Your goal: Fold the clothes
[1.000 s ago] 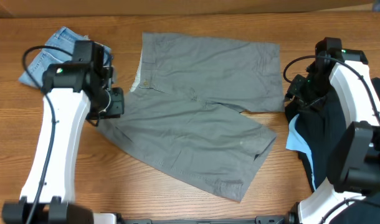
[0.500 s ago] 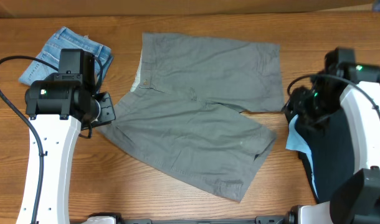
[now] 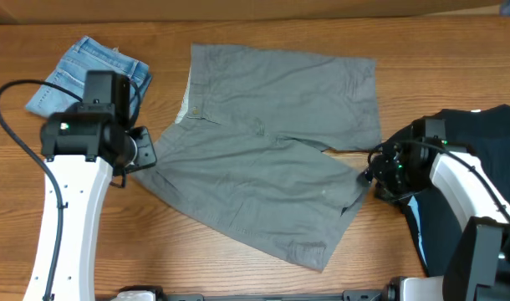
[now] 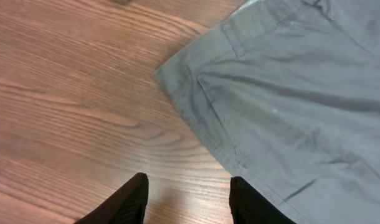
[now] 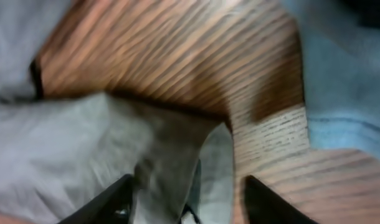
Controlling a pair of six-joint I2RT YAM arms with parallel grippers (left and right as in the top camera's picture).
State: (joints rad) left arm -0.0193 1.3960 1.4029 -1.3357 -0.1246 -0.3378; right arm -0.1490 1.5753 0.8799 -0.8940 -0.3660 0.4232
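The grey-khaki shorts (image 3: 272, 159) lie spread over the middle of the table, with one leg running diagonally toward the front. My left gripper (image 3: 143, 150) hovers just off their left waistband corner. In the left wrist view it (image 4: 189, 200) is open over bare wood, and the shorts' corner (image 4: 289, 93) lies to the upper right. My right gripper (image 3: 370, 174) is at the hem corner of the front leg. Seen from the right wrist it (image 5: 190, 202) is open, the blurred grey hem (image 5: 177, 155) lying between its fingers toward the left one, with wood showing beside the right one.
Folded blue denim shorts (image 3: 88, 71) sit at the back left, behind my left arm. A pile of dark clothes (image 3: 481, 184) with a light blue piece (image 3: 397, 191) fills the right side, close to my right arm. A cardboard edge (image 3: 238, 10) runs along the back.
My right gripper has swung from the upper leg's right edge down and left to the front leg's hem corner. The left gripper's fingers have spread wider beside the waistband corner.
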